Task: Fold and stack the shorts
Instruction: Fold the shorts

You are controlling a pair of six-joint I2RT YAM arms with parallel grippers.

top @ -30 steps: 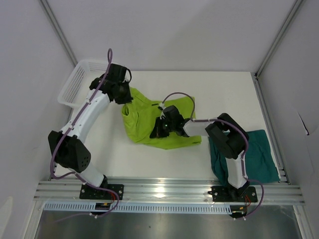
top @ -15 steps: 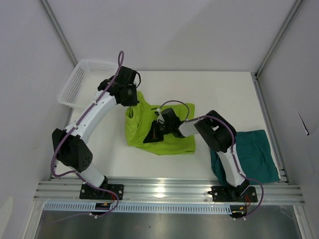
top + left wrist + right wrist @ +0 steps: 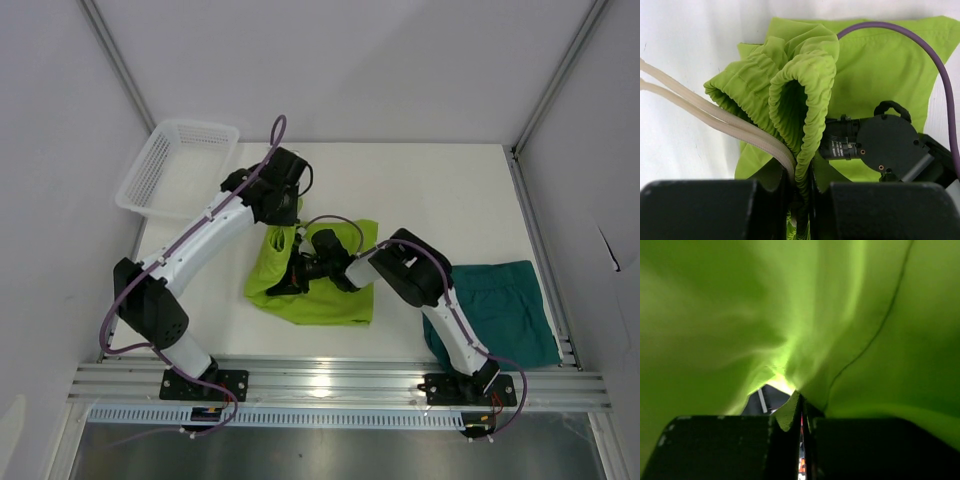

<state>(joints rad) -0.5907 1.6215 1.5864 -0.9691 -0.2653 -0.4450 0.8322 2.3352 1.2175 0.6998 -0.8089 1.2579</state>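
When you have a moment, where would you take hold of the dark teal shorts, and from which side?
I'd pinch the far right corner of the teal shorts, coming down from above: they lie flat on the table, and the right arm covers their left part, so that corner seems freest.

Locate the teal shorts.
In the top view, the teal shorts lie at near right, beside the right arm, apart from the lime shorts.
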